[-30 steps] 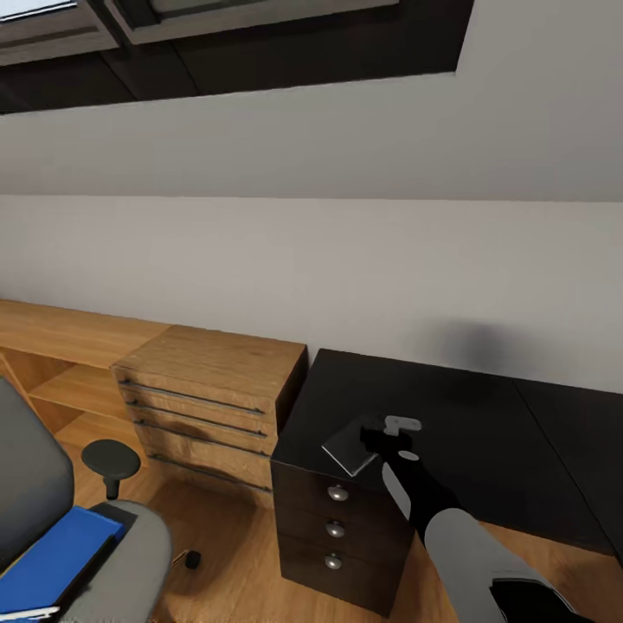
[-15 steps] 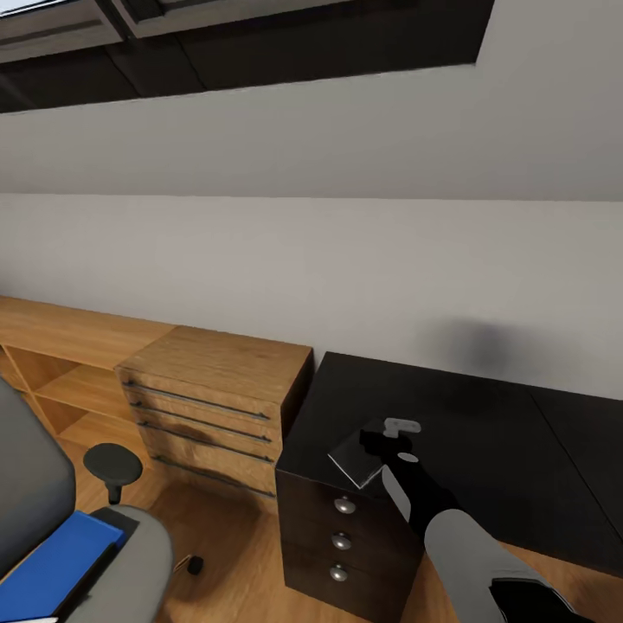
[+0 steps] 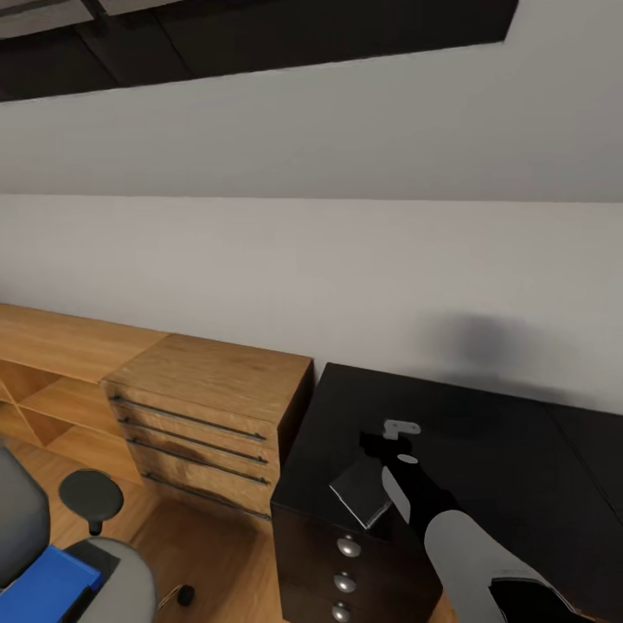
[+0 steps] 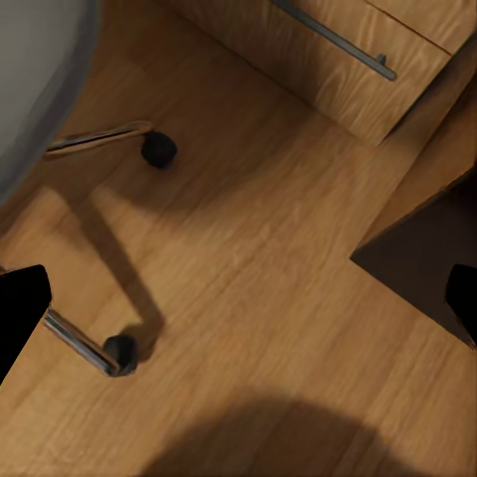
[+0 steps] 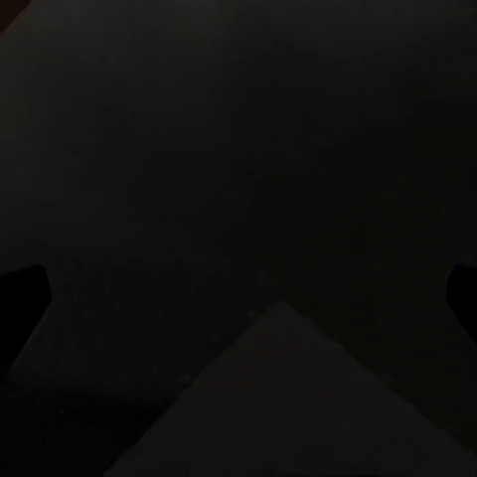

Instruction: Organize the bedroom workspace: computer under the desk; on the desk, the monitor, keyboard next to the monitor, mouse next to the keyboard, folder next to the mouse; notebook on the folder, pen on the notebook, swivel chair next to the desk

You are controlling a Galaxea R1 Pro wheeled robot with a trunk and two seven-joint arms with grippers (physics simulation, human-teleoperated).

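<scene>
1. In the head view, the right gripper (image 3: 379, 472) is seen held over the near left corner of the L-shaped glossy black bench (image 3: 484, 441), above its black three-drawer unit with round silver knobs (image 3: 346, 571).
2. A thin flat grey rectangular notebook (image 3: 363, 493) lies on the bench top below the open, empty fingers of the right gripper, askew, with one corner pointing towards the front edge of the bench.
3. The notebook touches the bench top.
4. In the right wrist view, the notebook (image 5: 283, 397) is seen as a dark triangle against the black bench top (image 5: 238, 149).
5. The grey upholstered swivel chair (image 3: 121, 571) stands at the lower left, well apart from the bench, with a flat bright blue folder (image 3: 39, 588) lying on its seat.
6. A light-wood drawer chest (image 3: 203, 415) stands just beside the left end of the bench, against the white wall (image 3: 311, 260).
7. In the left wrist view, the chrome chair legs with black castors (image 4: 157, 149) are seen on the wooden floor (image 4: 258, 298); the left fingers appear spread wide, with nothing between them.
</scene>
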